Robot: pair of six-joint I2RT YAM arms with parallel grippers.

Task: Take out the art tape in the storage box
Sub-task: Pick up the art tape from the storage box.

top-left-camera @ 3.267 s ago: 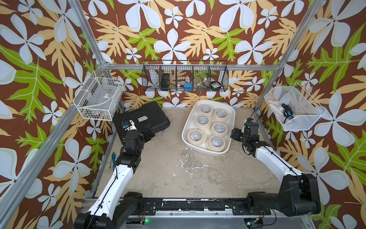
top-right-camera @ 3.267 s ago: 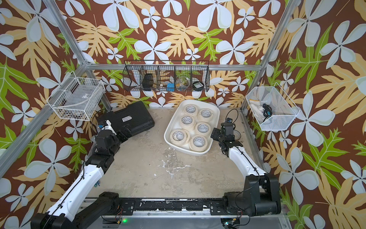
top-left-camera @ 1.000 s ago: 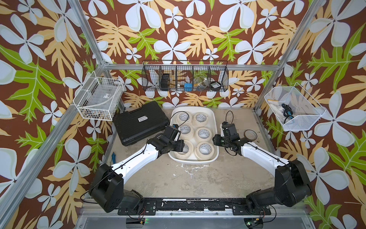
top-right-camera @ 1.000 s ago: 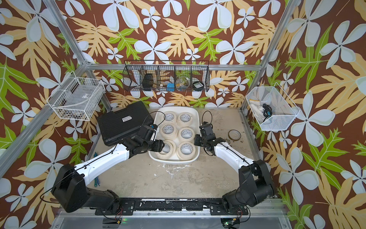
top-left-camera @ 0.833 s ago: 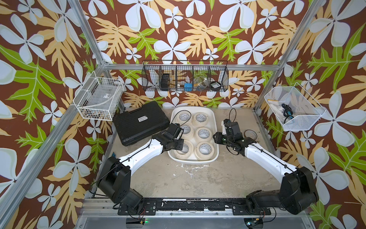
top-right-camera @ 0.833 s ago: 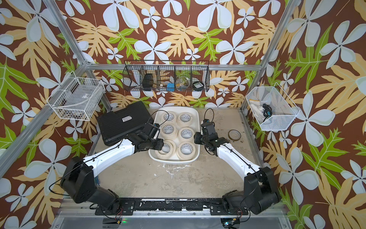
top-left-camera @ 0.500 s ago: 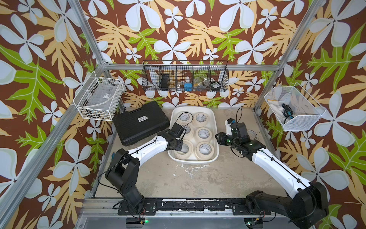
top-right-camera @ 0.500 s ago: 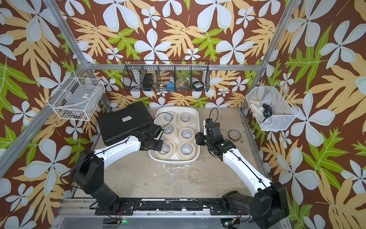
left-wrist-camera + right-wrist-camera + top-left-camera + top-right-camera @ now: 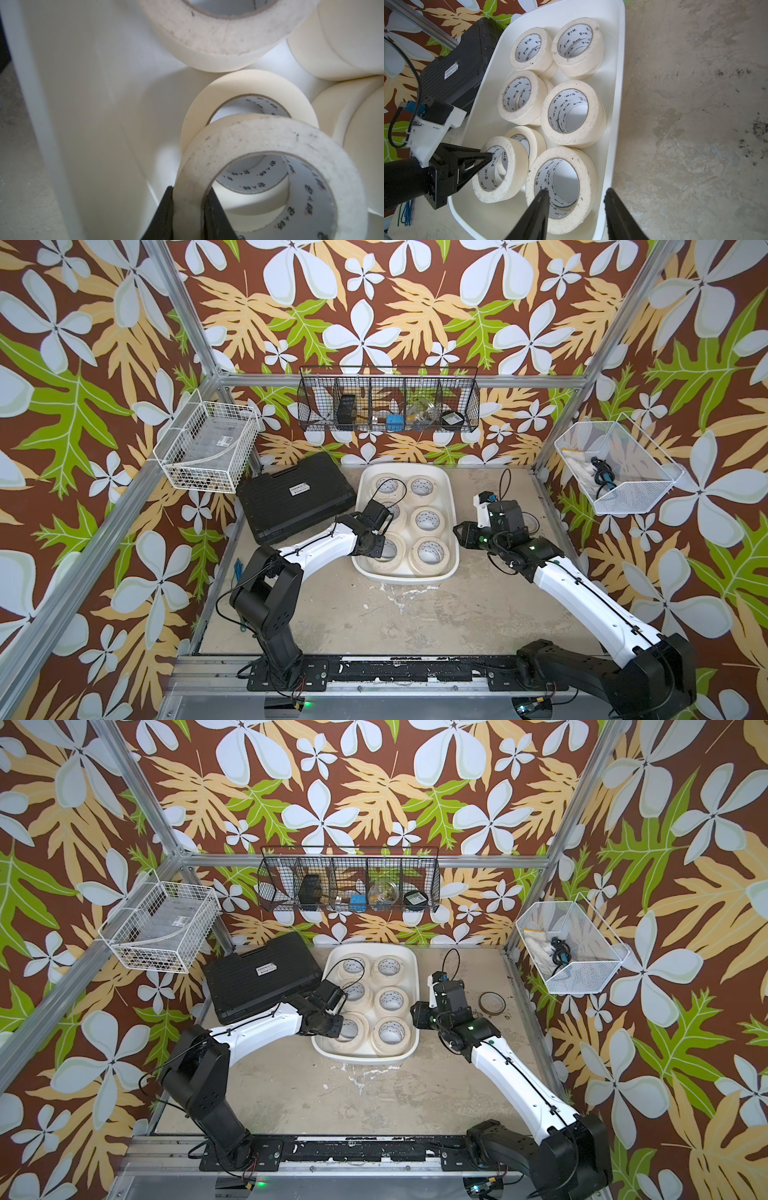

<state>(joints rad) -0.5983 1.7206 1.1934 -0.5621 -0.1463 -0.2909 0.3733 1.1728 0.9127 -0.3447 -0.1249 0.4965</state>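
Left pincer (image 9: 189, 192): closed on the wall of 1 tape roll (image 9: 270, 141), with 1 finger inside the core and 1 outside. This grip suits the object. The ring wall is narrow enough to pinch, whereas the full width would likely exceed the jaws. The held roll is at the near-left corner of the storage box (image 9: 405, 576), tilted and raised off the roll beneath it. It is judged mid-lift and not yet clear of the box.

Right pincer (image 9: 576, 190): jaws apart, holding nothing. In both top views it stands just right of the box's near-right corner, aimed at the near-right stack. It is judged to be holding off so the 2 arms do not crowd each other.

The art tape (image 9: 569, 138) is in the box: 6 stacks in 2 columns of 3, most showing 2 rolls each. The close packing leaves little room around each roll, which again favours the core grip.

The box sits centre-far on the table (image 9: 374, 622). The black case (image 9: 291, 497) is touching or just beside its left side; which cannot be told. Risk: the sloping left wall may catch the tilted roll on withdrawal.
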